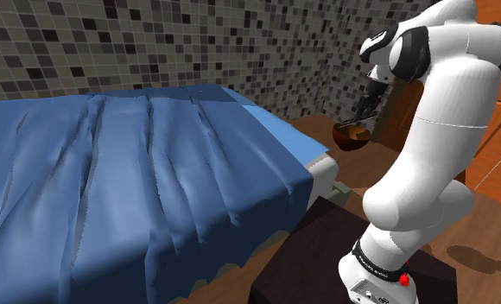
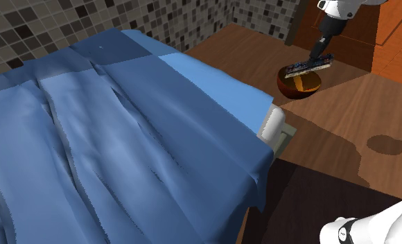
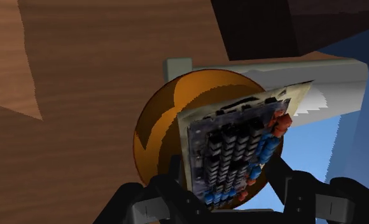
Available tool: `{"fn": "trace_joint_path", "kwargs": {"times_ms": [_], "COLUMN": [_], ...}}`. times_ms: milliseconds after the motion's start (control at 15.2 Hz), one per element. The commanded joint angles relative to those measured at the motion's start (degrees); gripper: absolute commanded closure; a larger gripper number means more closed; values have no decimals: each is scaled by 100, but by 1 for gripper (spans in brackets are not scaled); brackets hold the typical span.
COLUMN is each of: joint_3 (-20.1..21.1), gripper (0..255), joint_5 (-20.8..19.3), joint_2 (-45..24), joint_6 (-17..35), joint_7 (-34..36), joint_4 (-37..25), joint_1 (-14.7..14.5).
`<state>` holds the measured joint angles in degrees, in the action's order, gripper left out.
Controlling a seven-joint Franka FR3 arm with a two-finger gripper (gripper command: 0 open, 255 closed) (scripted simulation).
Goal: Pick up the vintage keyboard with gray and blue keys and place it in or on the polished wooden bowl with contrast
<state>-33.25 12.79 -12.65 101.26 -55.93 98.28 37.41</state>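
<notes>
Gripper (image 2: 318, 57), upper right of the second exterior view, is clamped across the keyboard (image 2: 308, 67), which hangs just above the wooden bowl (image 2: 300, 86). Judgement: a stiff, flat, fairly light board, about as wide as the bowl. Grip across the short width near mid-length to limit tipping.
</notes>
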Motion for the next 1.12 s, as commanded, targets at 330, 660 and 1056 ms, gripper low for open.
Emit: {"fn": "trace_joint_path", "kwargs": {"times_ms": [330, 660, 1056], "joint_3": [27, 56, 58], "gripper": [255, 255, 255], "joint_5": [105, 203, 215], "joint_2": [-142, -273, -289], "joint_6": [493, 826, 861], "joint_7": [-123, -213, -224], "joint_4": [384, 616, 639], "joint_1": [14, 28, 28]}}
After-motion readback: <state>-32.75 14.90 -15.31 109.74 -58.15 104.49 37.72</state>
